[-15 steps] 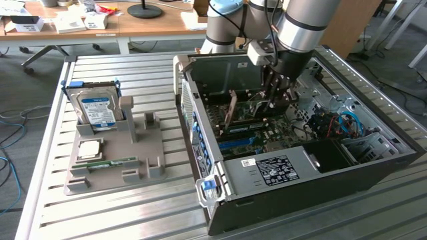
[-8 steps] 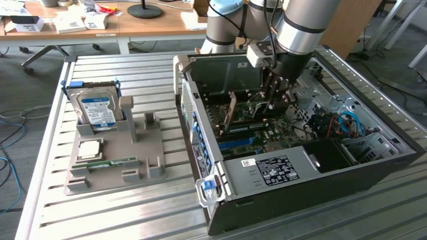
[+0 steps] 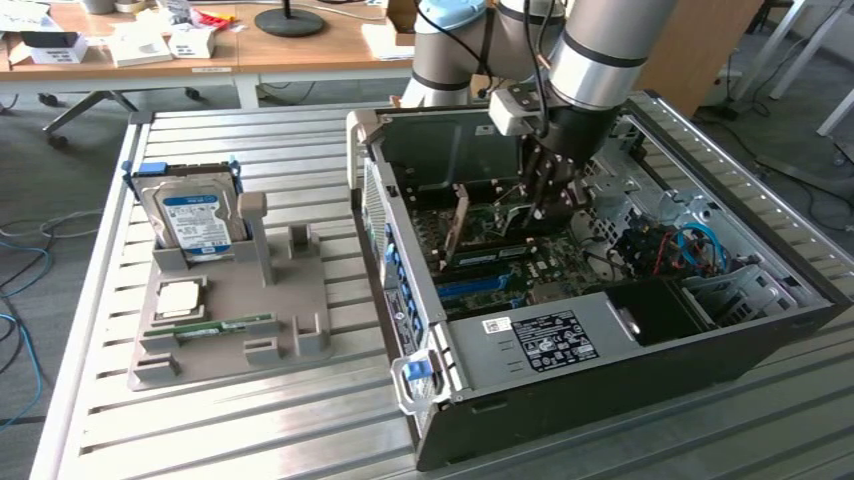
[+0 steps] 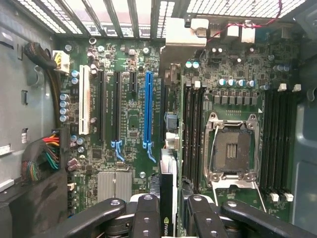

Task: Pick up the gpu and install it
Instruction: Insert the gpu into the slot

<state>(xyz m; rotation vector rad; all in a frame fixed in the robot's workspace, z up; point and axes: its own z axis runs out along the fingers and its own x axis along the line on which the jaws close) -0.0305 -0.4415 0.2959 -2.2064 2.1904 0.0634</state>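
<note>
Slatted metal table [image 3: 240,420] carries the open case [image 3: 641,370], tool [image 4: 171,210] clamped on gpu [image 4: 167,186] near blue slot [image 4: 148,109].

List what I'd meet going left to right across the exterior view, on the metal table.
Hard drive → computer case wall with blue tabs → gripper, shut on the gpu → blue cables.

A slatted metal table [image 3: 240,420] stands on a grey floor [image 3: 40,190]. Behind it is a wooden desk [image 3: 267,55] with white boxes [image 3: 140,45]; blue cables [image 3: 16,265] lie at the exterior view's left
</note>
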